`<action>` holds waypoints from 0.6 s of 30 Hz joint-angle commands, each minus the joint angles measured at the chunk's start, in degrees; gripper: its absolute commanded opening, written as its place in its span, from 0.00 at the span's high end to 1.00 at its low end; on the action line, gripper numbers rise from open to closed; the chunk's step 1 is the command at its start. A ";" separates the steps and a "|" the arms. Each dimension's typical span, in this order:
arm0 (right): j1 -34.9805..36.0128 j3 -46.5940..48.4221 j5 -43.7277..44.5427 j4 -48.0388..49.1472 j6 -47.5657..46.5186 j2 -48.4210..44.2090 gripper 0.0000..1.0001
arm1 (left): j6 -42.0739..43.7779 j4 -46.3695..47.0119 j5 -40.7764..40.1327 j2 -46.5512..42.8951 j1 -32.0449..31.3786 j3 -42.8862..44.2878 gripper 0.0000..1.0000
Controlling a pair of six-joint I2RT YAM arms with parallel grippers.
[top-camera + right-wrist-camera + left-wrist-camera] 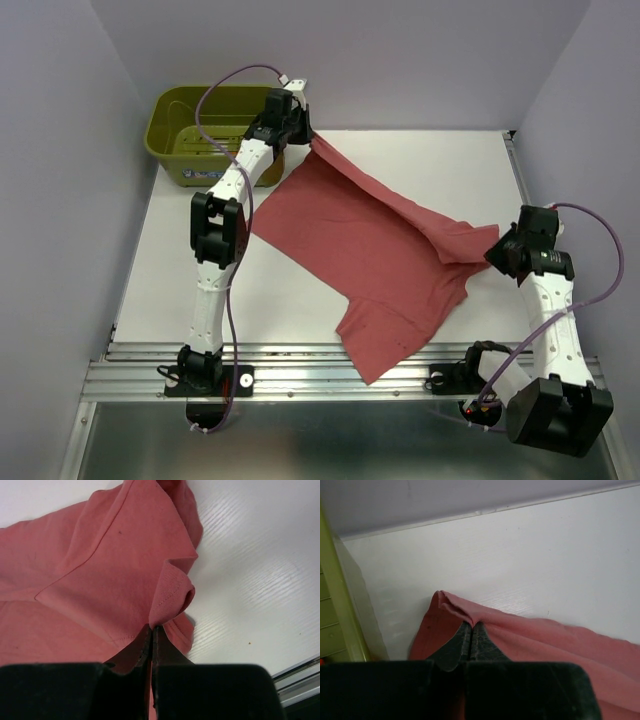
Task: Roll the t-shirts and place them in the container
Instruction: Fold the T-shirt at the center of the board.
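A large brick-red t-shirt lies spread slantwise across the white table, one sleeve end hanging over the front edge. My left gripper is shut on the shirt's far corner beside the tub, and the cloth bunches at its tips. At the right, my right gripper is shut on a hemmed edge of the same shirt, which folds over its closed tips. The cloth runs in a ridge between the two grips.
An olive-green plastic tub stands at the far left corner, its wall close to the left gripper. Pale walls enclose the table on three sides. A metal rail runs along the front edge.
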 commanded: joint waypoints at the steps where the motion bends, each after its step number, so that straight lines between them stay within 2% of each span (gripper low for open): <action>1: 0.38 1.06 -3.60 -1.68 0.35 -1.90 0.95 | -0.37 -0.62 0.48 -2.87 0.33 0.98 0.88; 2: 0.38 1.23 -3.86 -2.04 0.18 -1.98 0.86 | -0.45 -0.98 1.00 -2.78 0.33 1.33 0.79; 3: 0.38 2.01 -4.30 -2.56 0.00 -2.07 0.48 | -0.80 -1.24 1.61 -2.70 0.33 1.60 0.68; 4: 0.38 2.46 -4.39 -2.83 0.09 -2.16 0.35 | -0.98 -1.33 1.88 -2.78 0.33 1.86 0.57; 5: 0.38 3.16 -3.96 -3.27 -0.09 -2.25 0.31 | -1.16 -1.33 2.58 -2.96 0.33 1.86 0.40; 6: 0.38 3.43 -3.35 -3.53 -0.09 -2.51 0.28 | -1.33 -1.16 3.02 -3.04 0.33 2.04 0.33; 7: 0.38 3.60 -2.12 -3.79 0.00 -2.69 0.23 | -1.59 -1.16 3.37 -3.05 0.33 2.91 0.16; 11: 0.38 3.61 0.43 -3.45 -0.18 -2.87 0.23 | -2.30 -1.16 5.75 -2.78 -0.19 5.64 0.14; 15: 0.38 2.47 1.05 -0.56 -0.18 -1.03 0.29 | -1.51 -1.24 6.02 -2.52 -2.82 5.91 0.15; 18: 0.38 2.29 1.32 1.81 0.35 1.87 0.40 | -0.98 -1.42 5.84 -1.73 -4.58 4.59 0.18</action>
